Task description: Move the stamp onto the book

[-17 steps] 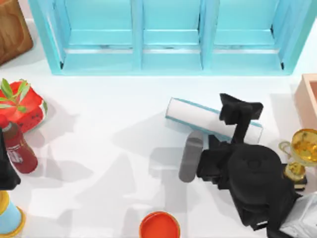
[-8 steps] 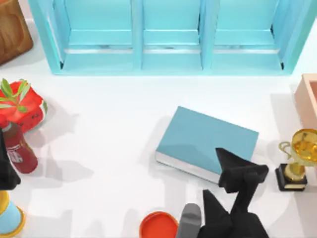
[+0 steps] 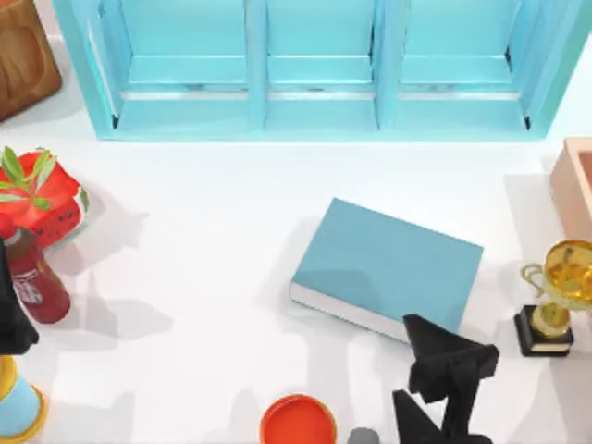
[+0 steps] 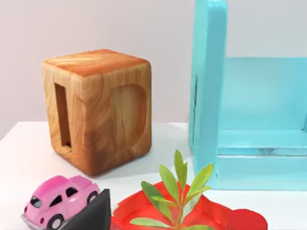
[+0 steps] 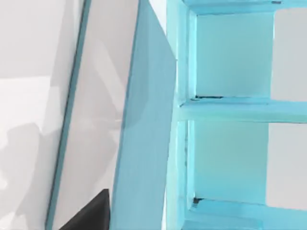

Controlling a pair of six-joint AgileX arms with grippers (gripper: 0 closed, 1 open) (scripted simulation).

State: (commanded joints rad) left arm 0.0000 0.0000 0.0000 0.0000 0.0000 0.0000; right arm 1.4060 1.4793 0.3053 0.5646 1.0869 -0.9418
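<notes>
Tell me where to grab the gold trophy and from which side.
Grip the trophy by its narrow stem, between the wide cup and the black base. It stands upright at the table's right side, and the cup's handles stick out, so a level approach from the left, where the right gripper is, probably suits best.

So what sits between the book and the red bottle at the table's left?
Nothing: top view shows bare white table between the book and the red bottle.

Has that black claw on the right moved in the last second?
Yes. The right end effector pulled back from over the book toward the near edge.
</notes>
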